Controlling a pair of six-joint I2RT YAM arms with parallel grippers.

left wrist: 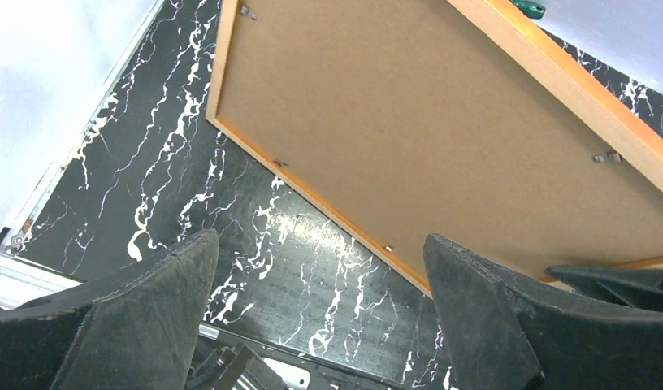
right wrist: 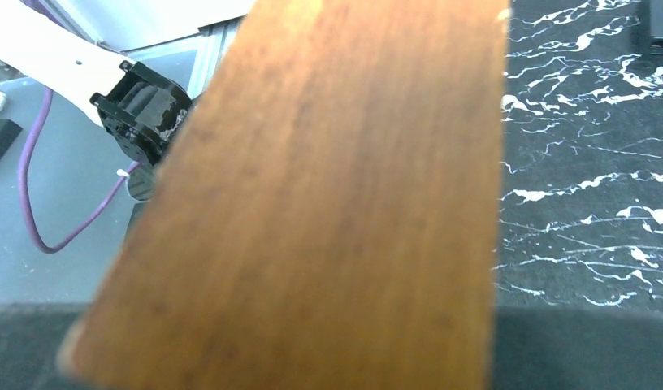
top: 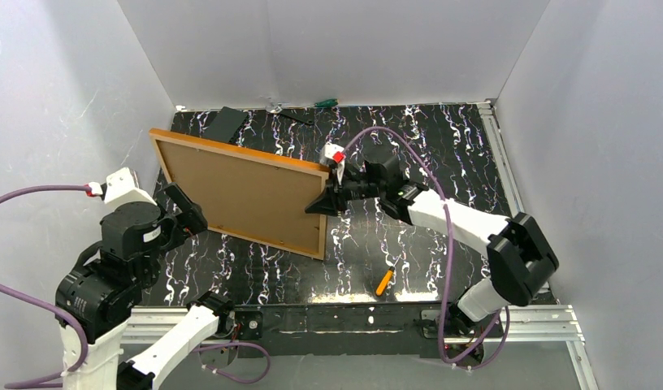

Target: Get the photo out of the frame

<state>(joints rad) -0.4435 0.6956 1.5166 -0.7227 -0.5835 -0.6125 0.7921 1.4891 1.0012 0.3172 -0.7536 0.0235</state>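
Top external view: the photo [top: 239,191] sits inside the frame [top: 239,151] with its plain brown board back turned up toward the camera, so the printed side is hidden. The whole piece is raised and tilted over the left half of the worktop [top: 442,154]. I cannot tell whether its low near edge rests on the surface. From the left wrist view, the board [left wrist: 426,138] lies flush within the wooden rails [left wrist: 572,89], and small metal tabs [left wrist: 608,156] sit along the inner edges.

Judging from this, the main risk is the single-sided hold. With only one rail pinched, the wide panel could pivot or slip if it is pushed from the other side. If those tabs are holding the board, prying at it could bend the board or strain the rail rather than free it. A board that releases suddenly could drop print-first onto the worktop.

The right gripper [top: 322,201] has its fingers clamped on the frame's right-hand rail, and wood grain [right wrist: 328,203] fills its wrist view. The left gripper [top: 190,213] has its fingers [left wrist: 149,309] spread wide apart and holds nothing. It hangs just beside the low left edge of the frame, with no visible contact.
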